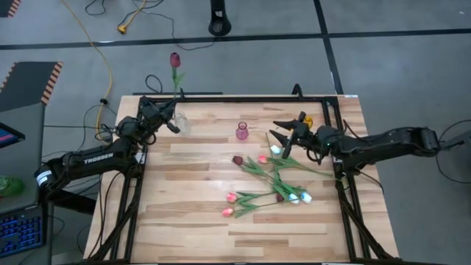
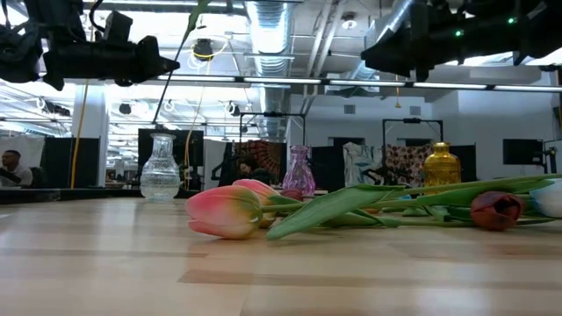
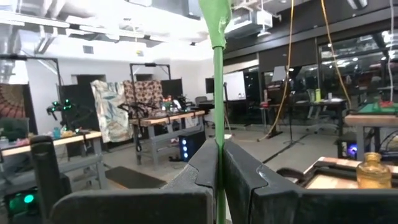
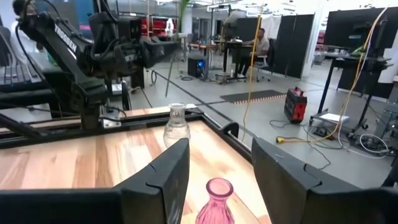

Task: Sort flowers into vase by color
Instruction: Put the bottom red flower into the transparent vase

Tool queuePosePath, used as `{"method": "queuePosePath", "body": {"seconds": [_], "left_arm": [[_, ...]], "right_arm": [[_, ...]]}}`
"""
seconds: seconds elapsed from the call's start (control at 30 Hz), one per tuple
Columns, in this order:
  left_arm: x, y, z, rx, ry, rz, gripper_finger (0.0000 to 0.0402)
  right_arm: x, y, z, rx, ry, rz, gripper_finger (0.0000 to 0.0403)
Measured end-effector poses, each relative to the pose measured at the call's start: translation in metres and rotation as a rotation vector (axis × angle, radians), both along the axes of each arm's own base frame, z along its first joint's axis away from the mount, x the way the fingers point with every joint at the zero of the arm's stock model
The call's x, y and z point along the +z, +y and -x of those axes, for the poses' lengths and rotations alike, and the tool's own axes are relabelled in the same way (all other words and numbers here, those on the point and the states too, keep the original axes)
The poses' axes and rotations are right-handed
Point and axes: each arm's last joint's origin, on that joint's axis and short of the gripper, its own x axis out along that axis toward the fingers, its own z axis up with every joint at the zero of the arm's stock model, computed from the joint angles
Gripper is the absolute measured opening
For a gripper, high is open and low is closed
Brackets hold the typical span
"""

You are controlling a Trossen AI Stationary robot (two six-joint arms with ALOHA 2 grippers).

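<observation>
My left gripper [image 1: 174, 120] is shut on a dark red tulip [image 1: 175, 59], held upright over the clear glass vase [image 1: 182, 125] at the table's far left. Its head is up, and its stem's lower end [image 4: 166, 92] hangs just above the vase's mouth. My right gripper [image 1: 282, 138] is open and empty, above the table between the pink vase [image 1: 242, 131] and the amber vase [image 1: 307, 120]. Several pink, white and dark red tulips [image 1: 266, 184] lie on the table in a loose heap. A pink one [image 2: 226, 211] is nearest in the low view. My left gripper pinches the tulip's thin green stem [image 3: 217, 146] between its two fingers. The fingers lie level, coming from the table's left, and cross the stem. The tulip stands upright in the hold, lifted clear, with its head high above the fingers and its stem end below them.
The three vases stand in a row along the table's far part. The clear one [image 2: 161, 168] is on the left, the pink one [image 2: 299, 171] in the middle and the amber one [image 2: 442, 165] on the right. A black frame [image 1: 324, 99] edges the table.
</observation>
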Motion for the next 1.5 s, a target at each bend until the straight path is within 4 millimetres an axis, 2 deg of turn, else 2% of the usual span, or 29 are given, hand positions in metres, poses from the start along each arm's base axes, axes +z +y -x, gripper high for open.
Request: {"method": "queuePosePath", "body": {"seconds": [0.2, 0.43, 0.67, 0.87, 1.33, 1.5], "left_arm": [[-0.006, 0.006, -0.009, -0.036, 0.010, -0.001, 0.0000], [-0.009, 0.014, -0.015, 0.042, -0.016, -0.048, 0.0000], [-0.024, 0.021, -0.021, 0.044, 0.045, 0.045, 0.0000], [-0.029, 0.023, -0.022, 0.079, 0.069, 0.071, 0.0000], [-0.029, 0.023, -0.022, 0.077, 0.067, 0.075, 0.0000], [-0.030, 0.025, -0.020, 0.143, 0.050, 0.103, 0.0000]], "right_arm": [[-0.003, 0.000, -0.005, 0.001, -0.013, 0.001, 0.0198], [-0.005, 0.000, -0.008, 0.004, -0.007, 0.000, 0.0198], [-0.004, 0.000, -0.008, 0.004, -0.013, 0.000, 0.0198], [-0.004, 0.000, -0.008, 0.004, -0.012, 0.000, 0.0198], [-0.004, 0.000, -0.008, 0.004, -0.012, 0.000, 0.0198], [-0.004, 0.000, -0.008, 0.004, -0.012, 0.000, 0.0198]]}}
